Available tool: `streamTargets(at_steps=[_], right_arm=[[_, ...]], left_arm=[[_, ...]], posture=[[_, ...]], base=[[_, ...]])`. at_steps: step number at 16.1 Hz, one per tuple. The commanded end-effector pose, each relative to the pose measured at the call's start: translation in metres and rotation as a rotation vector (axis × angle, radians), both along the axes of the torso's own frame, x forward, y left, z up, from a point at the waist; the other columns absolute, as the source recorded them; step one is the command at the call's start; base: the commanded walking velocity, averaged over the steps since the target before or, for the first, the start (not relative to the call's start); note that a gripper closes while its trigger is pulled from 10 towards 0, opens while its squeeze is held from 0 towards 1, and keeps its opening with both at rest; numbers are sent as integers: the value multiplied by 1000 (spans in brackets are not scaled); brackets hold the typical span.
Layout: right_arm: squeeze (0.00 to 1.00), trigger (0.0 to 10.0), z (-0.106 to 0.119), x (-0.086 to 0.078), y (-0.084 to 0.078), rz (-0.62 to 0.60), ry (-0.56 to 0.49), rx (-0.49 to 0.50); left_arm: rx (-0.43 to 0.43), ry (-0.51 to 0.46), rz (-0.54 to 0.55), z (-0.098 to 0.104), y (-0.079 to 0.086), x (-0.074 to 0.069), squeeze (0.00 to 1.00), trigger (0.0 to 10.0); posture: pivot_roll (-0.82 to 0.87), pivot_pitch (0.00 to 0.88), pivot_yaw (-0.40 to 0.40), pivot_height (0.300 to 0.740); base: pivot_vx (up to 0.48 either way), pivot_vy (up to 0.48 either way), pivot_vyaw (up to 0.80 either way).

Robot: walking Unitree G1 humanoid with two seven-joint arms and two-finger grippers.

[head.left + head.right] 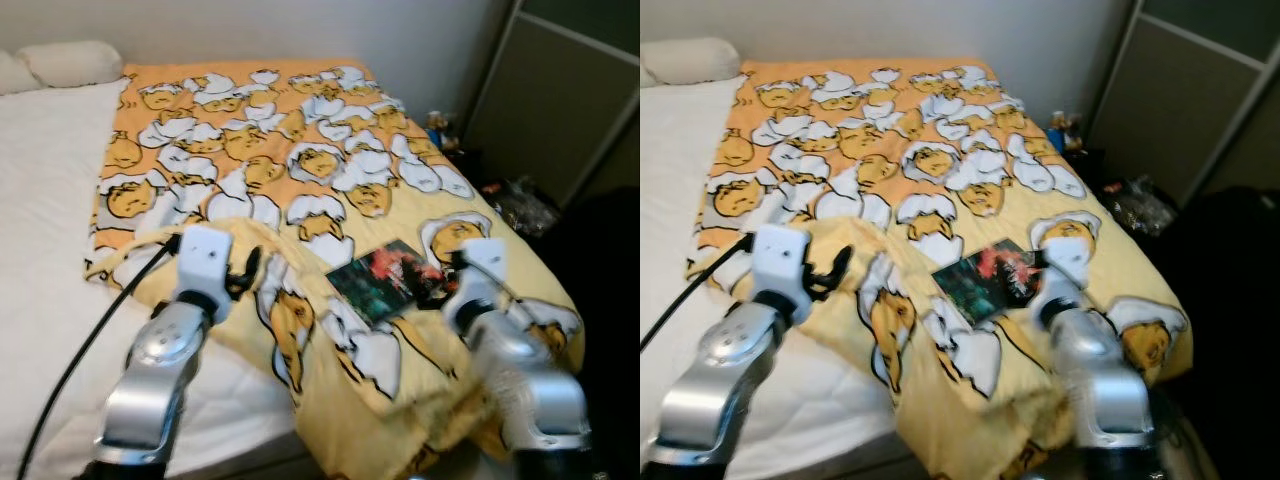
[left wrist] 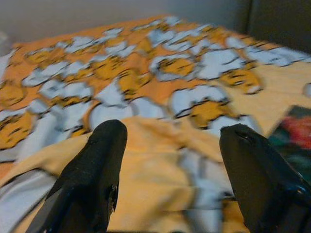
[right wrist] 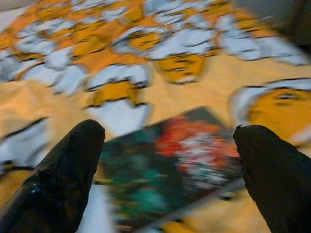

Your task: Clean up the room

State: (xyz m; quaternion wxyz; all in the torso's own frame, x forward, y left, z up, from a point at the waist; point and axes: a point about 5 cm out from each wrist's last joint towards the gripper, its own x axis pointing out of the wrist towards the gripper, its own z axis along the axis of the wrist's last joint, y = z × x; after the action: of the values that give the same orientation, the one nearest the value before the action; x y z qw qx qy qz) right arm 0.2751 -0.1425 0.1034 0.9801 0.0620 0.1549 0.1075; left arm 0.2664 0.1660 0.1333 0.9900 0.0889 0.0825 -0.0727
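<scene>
On the bed, near its foot edge: a dark book (image 1: 388, 279) with a red and green cover lies flat on the egg-print blanket (image 1: 300, 150).
Book's long axis: it runs slantwise, from the foot edge up toward the bed's right edge.
Nearer arm: the right hand (image 3: 165, 165) is just short of the book, which lies straight ahead of it; in the right wrist view the cover sits between the 2 black fingers (image 3: 63, 174).
Right hand state: released, fingers spread wide on either side of the cover, touching nothing that I can make out.
Left hand (image 1: 245, 272): released too, fingers apart, above a bunched fold of blanket near the foot edge, well to the left of the book.
Blanket: flat across the upper bed, rucked and folded over at the foot, hanging past the edge.
Bare sheet (image 1: 50, 170): white, along the bed's left side, pillows at the head corner.
Judgement: the book is the right hand's job; the fingers likely need to close across its short side.
</scene>
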Motion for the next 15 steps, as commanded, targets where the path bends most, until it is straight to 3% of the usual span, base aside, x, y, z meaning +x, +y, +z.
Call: streamTargets(at_steps=[1,4,5,6,8,10,11,15], right_arm=[[0,10000,1,0,-10,-40,7,-28],[0,10000,-5,-4,-19,-96,52,-45],[878,10000,-8,-5,-20,-106,69,-37],[1000,10000,-16,-3,-24,-159,128,6],[1000,10000,-39,9,-29,-275,240,131],[1000,10000,-53,21,-29,-317,310,217],[1000,10000,-63,29,-27,-345,364,260],[1000,10000,-69,50,-15,-306,414,334]], left_arm=[[6,-11,-13,4,-3,-1,165,10000],[0,4,-113,3,-11,-8,137,10000],[-8,1,-140,4,-12,-10,129,10000],[-12,0,-207,4,-16,-12,129,10000],[-14,35,-358,3,-23,-12,137,10000],[-19,59,-477,6,-28,-9,137,10000],[-11,92,-589,7,-31,-9,133,10000],[29,165,-789,15,-25,-12,133,10000]], posture=[[-94,0,-37,740],[-95,0,-39,740],[-96,0,-37,740],[-94,0,-37,740],[-83,0,-19,740],[-71,0,-9,740],[-63,0,0,740],[-8,0,12,740]], base=[[0,0,0],[0,0,0],[0,0,0],[0,0,0],[0,0,0],[0,0,0],[0,0,0],[0,0,0]])
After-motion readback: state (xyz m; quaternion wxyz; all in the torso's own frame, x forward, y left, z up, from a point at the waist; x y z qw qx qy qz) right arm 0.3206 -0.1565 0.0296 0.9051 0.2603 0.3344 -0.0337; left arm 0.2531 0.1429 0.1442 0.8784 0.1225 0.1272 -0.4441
